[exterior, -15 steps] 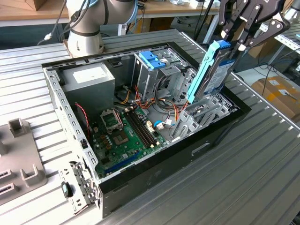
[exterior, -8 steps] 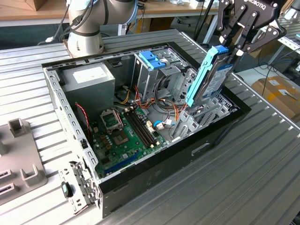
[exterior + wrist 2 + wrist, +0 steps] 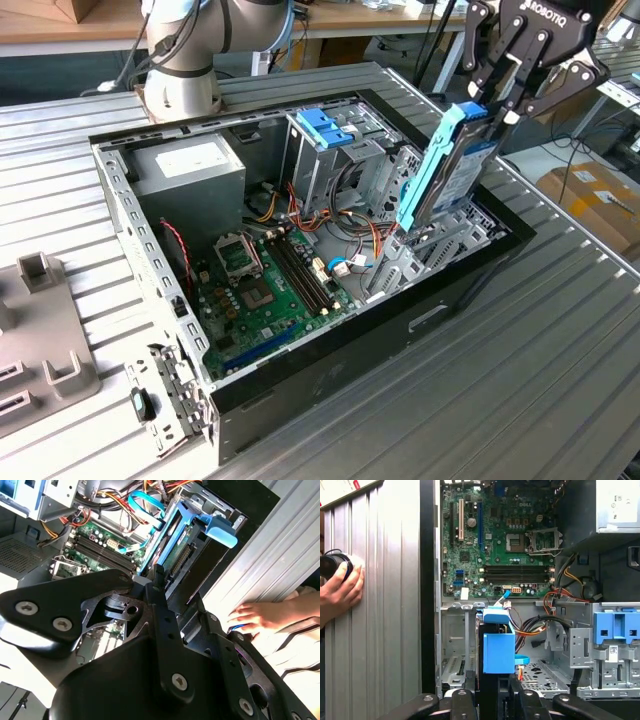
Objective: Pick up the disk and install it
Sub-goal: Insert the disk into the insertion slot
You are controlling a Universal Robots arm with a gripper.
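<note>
One sweep from the exterior view's left: motherboard (image 3: 262,285), blue bracket (image 3: 325,125), then the disk (image 3: 455,165), tilted on end with its lower end in the case (image 3: 330,385), my jaws clenched on its upper end; I judge it stiff, weighty, shock-sensitive, best gripped on metal, not rails (image 3: 428,175).

The case (image 3: 122,205) is bare grey sheet metal, the disk (image 3: 462,172) over it silver metal with smooth light-blue plastic rails, the table (image 3: 545,365) beneath it ribbed matt metal.
</note>
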